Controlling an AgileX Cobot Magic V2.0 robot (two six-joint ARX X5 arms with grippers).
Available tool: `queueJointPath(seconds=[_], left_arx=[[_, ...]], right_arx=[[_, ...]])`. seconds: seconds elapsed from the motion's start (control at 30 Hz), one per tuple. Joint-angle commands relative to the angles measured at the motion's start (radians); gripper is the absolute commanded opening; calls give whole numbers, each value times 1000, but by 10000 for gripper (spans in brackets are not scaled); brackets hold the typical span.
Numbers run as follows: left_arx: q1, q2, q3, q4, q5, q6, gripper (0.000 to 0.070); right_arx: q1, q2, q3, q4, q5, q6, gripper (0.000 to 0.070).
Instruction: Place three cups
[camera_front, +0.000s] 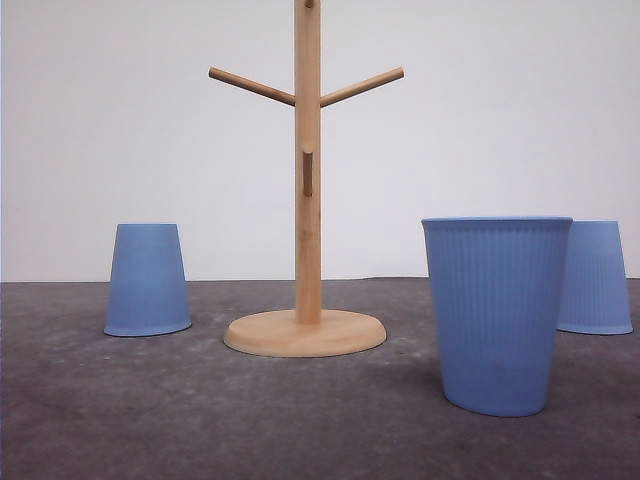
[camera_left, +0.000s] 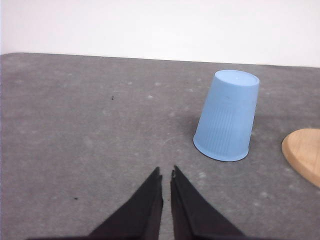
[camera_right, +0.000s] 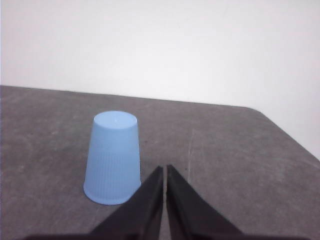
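Three light-blue ribbed cups stand on the grey table. One cup (camera_front: 148, 279) sits upside down at the left, also seen as the upturned cup (camera_left: 227, 116) ahead and to the right of my left gripper (camera_left: 165, 173), whose black fingers are shut with nothing between them. Near the front right, a cup (camera_front: 497, 312) stands upright, mouth up. Behind it at the far right is an upside-down cup (camera_front: 596, 277). In the right wrist view an inverted cup (camera_right: 113, 157) stands just left of my right gripper (camera_right: 165, 169), which is shut and empty.
A wooden pegged stand (camera_front: 307, 200) rises from a round base (camera_front: 305, 333) at the table's centre; its base edge (camera_left: 304, 153) shows in the left wrist view. A white wall backs the table. The table's far right corner (camera_right: 260, 113) is rounded.
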Motion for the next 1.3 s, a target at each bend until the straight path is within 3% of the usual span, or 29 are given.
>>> queueJointPath(seconds=[0.0, 0.27, 0.53, 0.67, 0.8, 1.1, 1.27], left_arx=[[0, -1, -14, 11, 2, -65, 16], [0, -1, -14, 13, 1, -231, 15], [0, -1, 7, 85, 1, -407, 12], [0, 0, 65, 69, 0, -409, 12], [0, 21, 176, -48, 0, -373, 12], [0, 223, 473, -433, -12, -248, 12], [0, 365, 581, -582, 69, -207, 11]], right_arx=[[0, 1, -2, 15, 0, 3, 7], [0, 1, -2, 38, -1, 13, 7], [0, 1, 0, 164, 6, 293, 6], [0, 1, 30, 156, 4, 370, 6], [0, 2, 122, 20, 5, 397, 6], [0, 56, 385, -409, -17, 366, 6], [0, 145, 473, -583, -101, 301, 6]])
